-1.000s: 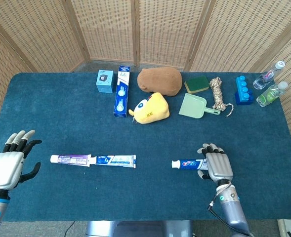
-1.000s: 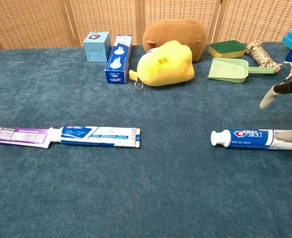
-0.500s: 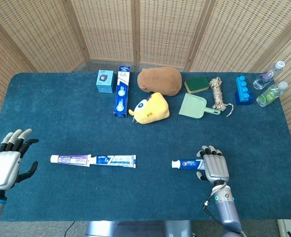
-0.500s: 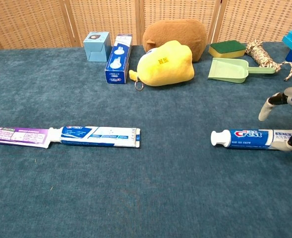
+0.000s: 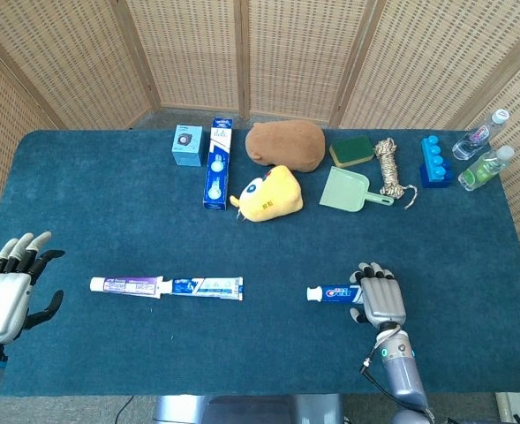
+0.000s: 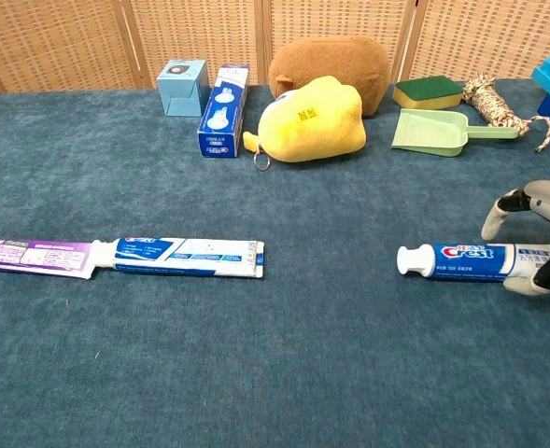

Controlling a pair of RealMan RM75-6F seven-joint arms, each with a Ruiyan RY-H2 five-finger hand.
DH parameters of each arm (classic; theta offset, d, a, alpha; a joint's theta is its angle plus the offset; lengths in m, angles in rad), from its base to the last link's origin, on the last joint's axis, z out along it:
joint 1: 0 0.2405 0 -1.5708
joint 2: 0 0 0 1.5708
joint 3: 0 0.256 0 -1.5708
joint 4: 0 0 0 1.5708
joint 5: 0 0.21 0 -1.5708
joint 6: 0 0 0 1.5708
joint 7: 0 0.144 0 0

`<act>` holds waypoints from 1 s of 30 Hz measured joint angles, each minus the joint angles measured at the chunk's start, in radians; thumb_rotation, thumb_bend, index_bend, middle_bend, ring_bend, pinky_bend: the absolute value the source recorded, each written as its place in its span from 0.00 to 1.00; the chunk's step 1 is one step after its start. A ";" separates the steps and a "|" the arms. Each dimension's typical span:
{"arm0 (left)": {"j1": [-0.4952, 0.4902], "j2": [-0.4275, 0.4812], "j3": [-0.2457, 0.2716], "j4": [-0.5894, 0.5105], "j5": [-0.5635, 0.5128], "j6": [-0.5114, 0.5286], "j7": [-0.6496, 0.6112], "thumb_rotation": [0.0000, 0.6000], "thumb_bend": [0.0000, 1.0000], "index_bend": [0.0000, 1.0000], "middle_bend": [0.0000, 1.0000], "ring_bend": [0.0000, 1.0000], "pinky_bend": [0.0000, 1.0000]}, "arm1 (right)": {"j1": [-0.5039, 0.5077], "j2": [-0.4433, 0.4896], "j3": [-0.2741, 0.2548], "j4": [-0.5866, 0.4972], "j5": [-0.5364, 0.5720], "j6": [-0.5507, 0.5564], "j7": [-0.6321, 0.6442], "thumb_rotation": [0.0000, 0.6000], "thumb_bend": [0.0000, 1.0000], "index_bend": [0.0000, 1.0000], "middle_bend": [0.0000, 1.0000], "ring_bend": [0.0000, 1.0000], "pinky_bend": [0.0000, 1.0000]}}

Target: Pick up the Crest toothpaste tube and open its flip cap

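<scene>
The Crest toothpaste tube (image 5: 332, 293) (image 6: 471, 259) lies flat on the blue table, its white flip cap (image 6: 409, 260) closed and pointing left. My right hand (image 5: 380, 300) (image 6: 542, 235) arches over the tube's tail end. Its thumb touches the tube's near side, and its fingers (image 6: 499, 212) hang spread over the far side. The tube still rests on the cloth. My left hand (image 5: 6, 290) hovers at the table's left edge, holding nothing, fingers apart; the chest view does not show it.
A purple tube (image 5: 125, 285) and a blue-white toothpaste tube (image 5: 208, 287) lie end to end at mid-left. Along the back are a light blue box (image 5: 187, 145), a blue carton (image 5: 216, 164), brown (image 5: 285, 144) and yellow plush toys (image 5: 270, 193), a sponge (image 5: 352, 150), a dustpan (image 5: 347, 189), rope (image 5: 388, 166), a blue block (image 5: 434, 161) and bottles (image 5: 482, 155).
My right hand has sunk lower over the tube's tail and its fingers have stayed spread. My left hand has barely moved. The tube has not moved.
</scene>
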 measured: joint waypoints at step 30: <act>0.038 0.028 0.012 -0.022 0.043 0.058 -0.008 1.00 0.36 0.21 0.08 0.00 0.00 | 0.024 0.016 -0.005 0.070 0.015 -0.088 0.079 1.00 0.34 0.61 0.33 0.28 0.32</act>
